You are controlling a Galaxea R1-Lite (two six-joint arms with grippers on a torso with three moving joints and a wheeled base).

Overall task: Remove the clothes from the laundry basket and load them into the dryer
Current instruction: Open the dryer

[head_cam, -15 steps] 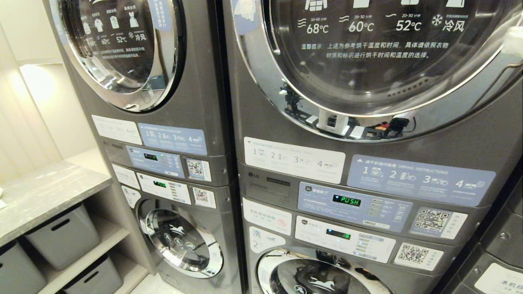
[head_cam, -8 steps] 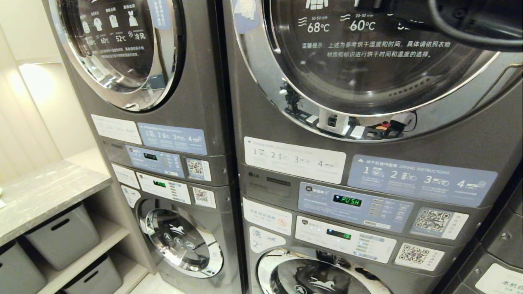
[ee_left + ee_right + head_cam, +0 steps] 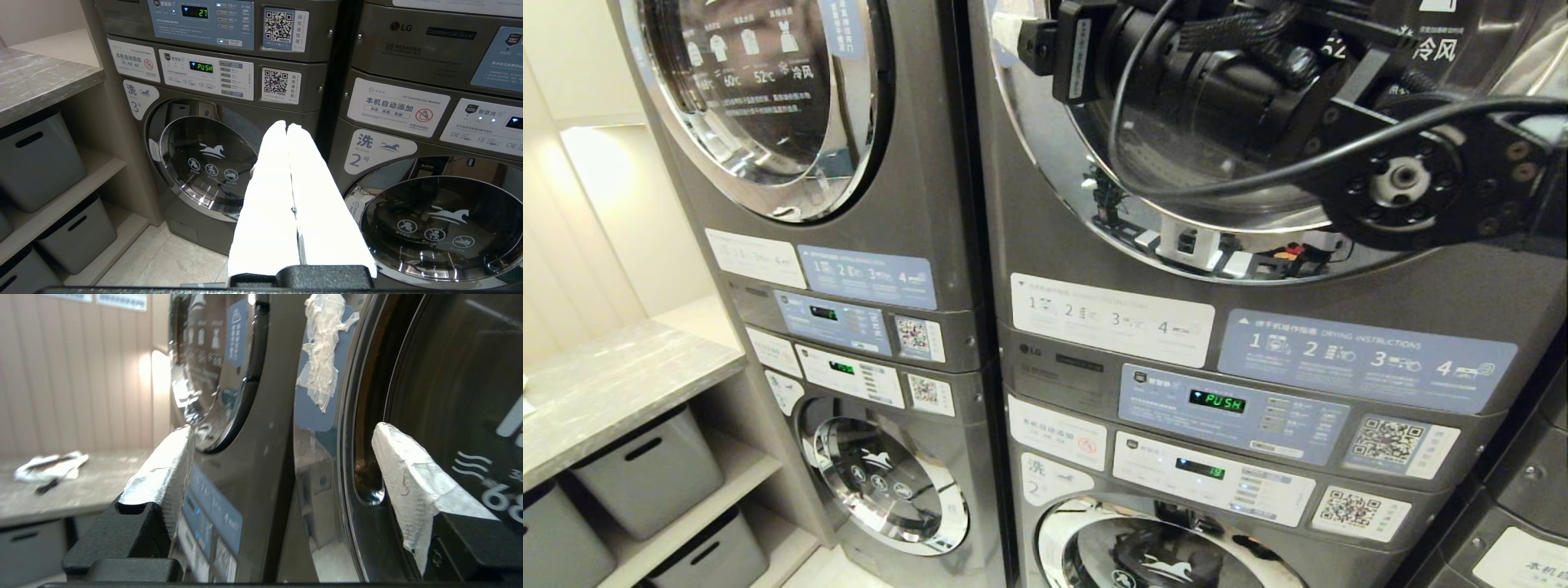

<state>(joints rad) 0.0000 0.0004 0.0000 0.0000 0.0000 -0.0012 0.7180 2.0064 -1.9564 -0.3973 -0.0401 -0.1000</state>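
We see our right gripper (image 3: 282,457) raised before the dark grey LG dryer with the chrome-rimmed round glass door (image 3: 1258,269), its white-wrapped jaws spread wide and empty. One finger (image 3: 408,482) is in front of the printed glass, the door's chrome rim falls between the jaws, and the other finger (image 3: 163,473) stands off in front of the neighbouring machine. The door looks closed. Our left gripper (image 3: 288,130) hangs low, jaws pressed together on nothing, facing the horse-logo washers (image 3: 208,167).
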